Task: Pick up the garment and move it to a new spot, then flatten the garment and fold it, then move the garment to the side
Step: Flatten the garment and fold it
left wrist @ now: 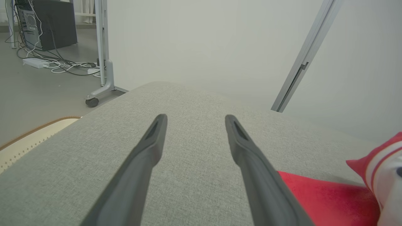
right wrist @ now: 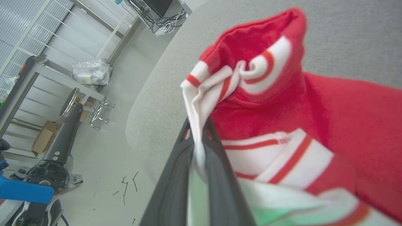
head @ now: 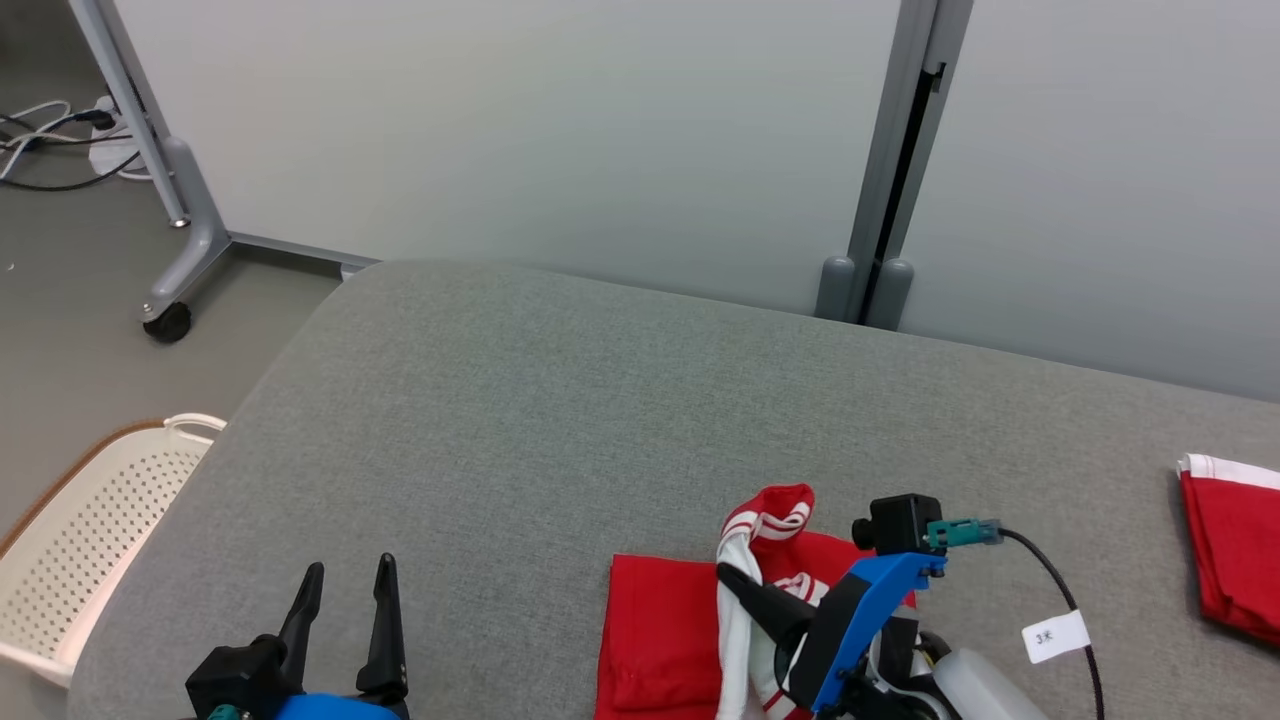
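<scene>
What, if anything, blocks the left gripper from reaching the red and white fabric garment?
Probably nothing, so yes: bare grey table lies between the open left gripper and the red and white garment.

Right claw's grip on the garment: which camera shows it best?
Right wrist view: the right claw is shut on the garment, white striped edge pinched between its fingers. Head view shows the claw from above, fabric bunched around it. Left wrist view catches a red corner, lower right.
</scene>
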Motion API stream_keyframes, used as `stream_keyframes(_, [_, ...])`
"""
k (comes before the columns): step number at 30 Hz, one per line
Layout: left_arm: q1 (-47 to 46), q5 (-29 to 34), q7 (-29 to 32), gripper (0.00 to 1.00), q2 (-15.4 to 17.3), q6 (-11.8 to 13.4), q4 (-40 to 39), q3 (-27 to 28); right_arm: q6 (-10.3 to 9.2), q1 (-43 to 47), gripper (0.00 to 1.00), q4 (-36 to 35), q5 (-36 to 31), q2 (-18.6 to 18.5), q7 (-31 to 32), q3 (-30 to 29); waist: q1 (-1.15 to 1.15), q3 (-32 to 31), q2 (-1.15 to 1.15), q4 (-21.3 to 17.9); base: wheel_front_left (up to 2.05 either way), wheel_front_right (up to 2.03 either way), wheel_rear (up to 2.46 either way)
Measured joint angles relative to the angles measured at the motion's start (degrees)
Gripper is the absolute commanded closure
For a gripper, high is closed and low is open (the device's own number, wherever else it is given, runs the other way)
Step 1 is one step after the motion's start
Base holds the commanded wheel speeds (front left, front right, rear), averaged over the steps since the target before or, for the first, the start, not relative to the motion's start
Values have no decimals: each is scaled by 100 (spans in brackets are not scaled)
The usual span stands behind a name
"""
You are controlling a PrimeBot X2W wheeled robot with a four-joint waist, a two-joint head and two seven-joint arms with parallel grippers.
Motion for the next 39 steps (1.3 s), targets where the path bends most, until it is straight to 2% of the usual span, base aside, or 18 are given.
stream_keyframes(6, [-86,3,7,0,22,-7,67,-52,0,-378,100,641,988,14,-528,776,0,112,0,197,0,0,0])
stream_keyframes(7, [-95,2,7,0,25,-7,79,-52,0,-448,69,760,1149,12,-611,896,0,124,0,210,0,0,0])
stream_keyframes(8, [-102,2,8,0,25,-7,92,-58,-1,-506,56,833,1317,8,-689,1029,0,133,0,220,0,0,0])
stream_keyframes(9, [-107,1,8,0,23,-7,103,-66,-1,-548,0,842,1528,4,-761,1161,0,139,0,224,0,0,0])
stream_keyframes(14, [-124,-40,7,0,44,2,159,-42,0,-691,0,485,2687,23,-1009,1684,0,148,0,127,0,0,0])
stream_keyframes(20, [-123,-92,4,0,43,9,186,-15,0,-893,0,-176,2930,-63,-1630,1716,0,101,0,-146,0,0,0])
stream_keyframes(27, [-83,-110,-4,0,41,25,163,43,0,-864,0,-918,2630,-1141,-2383,1470,0,-15,0,-500,0,0,0])
stream_keyframes(32, [-30,-114,-11,0,8,49,118,70,0,-626,0,-736,2250,-1858,-2817,1276,0,-71,0,-723,0,0,0])
stream_keyframes(38, [-8,-70,-11,0,-27,41,58,82,0,-233,0,-387,2830,-1764,-2735,1032,0,-56,0,-821,0,0,0])
stream_keyframes(39, [-8,-51,-11,0,-32,18,57,82,0,-199,31,-342,2985,-1692,-2654,1006,0,-48,1,-818,0,0,0])
